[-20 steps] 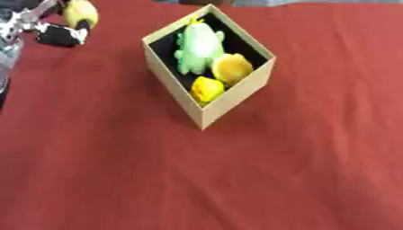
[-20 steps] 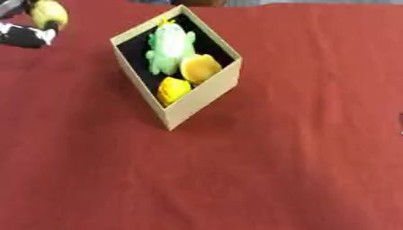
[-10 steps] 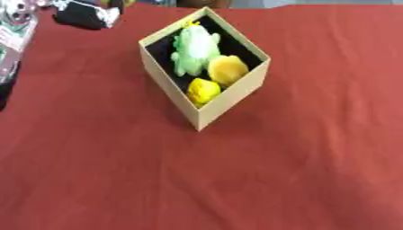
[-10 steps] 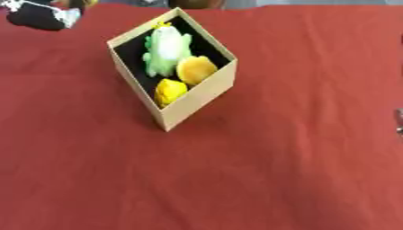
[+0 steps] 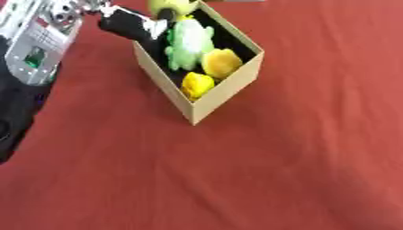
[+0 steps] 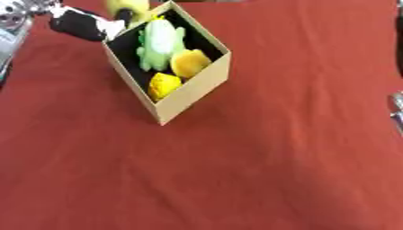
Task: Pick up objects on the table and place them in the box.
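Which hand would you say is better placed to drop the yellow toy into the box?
Left: the left hand already carries the yellow toy at the box rim's far corner.

Box (image 5: 224,92) matt tan cardboard; tablecloth (image 5: 260,170) matt red fabric w/ creases; green toy (image 5: 187,42) soft plush.

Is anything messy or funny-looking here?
Nothing has spilled. The tan cardboard box sits cornerwise on the red cloth, and the robot's left hand carries a yellow toy over its far corner.
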Controlling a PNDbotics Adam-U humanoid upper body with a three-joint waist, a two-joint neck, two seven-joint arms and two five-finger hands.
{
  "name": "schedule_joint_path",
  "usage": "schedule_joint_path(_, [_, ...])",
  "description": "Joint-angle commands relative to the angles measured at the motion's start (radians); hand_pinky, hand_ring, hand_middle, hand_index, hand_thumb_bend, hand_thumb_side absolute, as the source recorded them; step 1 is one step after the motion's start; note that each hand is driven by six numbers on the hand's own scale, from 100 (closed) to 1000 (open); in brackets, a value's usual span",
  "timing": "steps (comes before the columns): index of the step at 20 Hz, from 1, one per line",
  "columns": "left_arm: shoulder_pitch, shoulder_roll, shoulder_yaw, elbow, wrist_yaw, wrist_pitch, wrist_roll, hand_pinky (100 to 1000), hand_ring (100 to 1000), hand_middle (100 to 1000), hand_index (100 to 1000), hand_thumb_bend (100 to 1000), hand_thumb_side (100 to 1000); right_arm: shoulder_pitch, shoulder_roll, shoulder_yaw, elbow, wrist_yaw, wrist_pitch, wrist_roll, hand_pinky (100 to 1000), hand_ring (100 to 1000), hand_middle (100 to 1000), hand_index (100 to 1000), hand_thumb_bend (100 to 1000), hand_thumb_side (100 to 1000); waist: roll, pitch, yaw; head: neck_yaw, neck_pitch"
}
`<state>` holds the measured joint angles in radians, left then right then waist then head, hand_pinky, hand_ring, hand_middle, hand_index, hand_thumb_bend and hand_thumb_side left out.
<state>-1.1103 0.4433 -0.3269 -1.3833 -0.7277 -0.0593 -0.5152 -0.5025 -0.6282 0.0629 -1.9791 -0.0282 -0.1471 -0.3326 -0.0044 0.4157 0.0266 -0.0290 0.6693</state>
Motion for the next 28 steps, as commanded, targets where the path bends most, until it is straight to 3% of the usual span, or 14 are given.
schedule_joint_path(1, [-0.014, -0.01, 0.001, 0.049, 0.008, -0.013, 0.005, 724, 699, 663, 805, 145, 539, -0.014, -0.014, -0.004, -0.021, -0.006, 0.001, 0.003, 851, 794, 748, 774, 100, 791, -0.003, -0.03, 0.0, -0.006, 0.006])
schedule_joint_path(4, [-0.012, -0.018, -0.001, 0.102, -0.019, -0.03, 0.018, 767, 748, 714, 855, 293, 615, -0.014, -0.014, -0.004, -0.021, -0.006, 0.003, 0.003, 851, 793, 747, 774, 100, 791, -0.004, -0.028, 0.001, -0.009, 0.006])
schedule_joint_path(5, [-0.013, -0.019, 0.0, 0.11, -0.033, -0.038, 0.023, 792, 789, 757, 915, 398, 674, -0.014, -0.014, -0.004, -0.021, -0.006, 0.003, 0.003, 851, 793, 747, 774, 100, 792, -0.004, -0.028, 0.002, -0.011, 0.006])
schedule_joint_path(7, [-0.013, -0.018, 0.007, 0.115, -0.065, -0.055, 0.043, 828, 846, 811, 949, 516, 716, -0.014, -0.014, -0.005, -0.021, -0.005, 0.004, 0.002, 851, 793, 747, 774, 100, 792, -0.004, -0.027, 0.005, -0.013, 0.007])
schedule_joint_path(11, [-0.012, -0.016, 0.02, 0.12, -0.113, -0.083, 0.083, 870, 899, 847, 970, 647, 762, -0.013, -0.015, -0.005, -0.021, -0.005, 0.004, 0.002, 851, 793, 747, 773, 100, 792, -0.005, -0.026, 0.007, -0.015, 0.007])
schedule_joint_path(15, [-0.012, -0.014, 0.042, 0.098, -0.109, -0.087, 0.113, 857, 885, 830, 957, 560, 773, -0.011, -0.015, -0.005, -0.021, -0.005, 0.004, 0.001, 851, 793, 747, 773, 100, 789, -0.006, -0.027, 0.01, -0.017, 0.007])
schedule_joint_path(20, [-0.007, 0.008, 0.1, -0.043, -0.023, -0.021, 0.219, 805, 817, 779, 911, 297, 774, -0.009, -0.016, -0.009, -0.021, -0.003, 0.001, -0.003, 850, 793, 747, 773, 100, 785, -0.007, -0.03, 0.014, -0.02, 0.005])
schedule_joint_path(25, [0.042, 0.074, 0.186, -0.269, 0.184, 0.056, 0.408, 792, 805, 767, 908, 210, 788, -0.009, -0.023, -0.021, -0.021, 0.004, -0.013, -0.014, 849, 795, 749, 775, 100, 772, -0.003, -0.032, 0.02, -0.031, 0.001])
schedule_joint_path(28, [0.12, 0.127, 0.248, -0.412, 0.371, 0.089, 0.532, 789, 807, 770, 908, 217, 805, -0.017, -0.027, -0.039, -0.021, 0.023, -0.033, -0.027, 848, 796, 751, 777, 100, 760, -0.002, -0.03, 0.024, -0.041, -0.007])
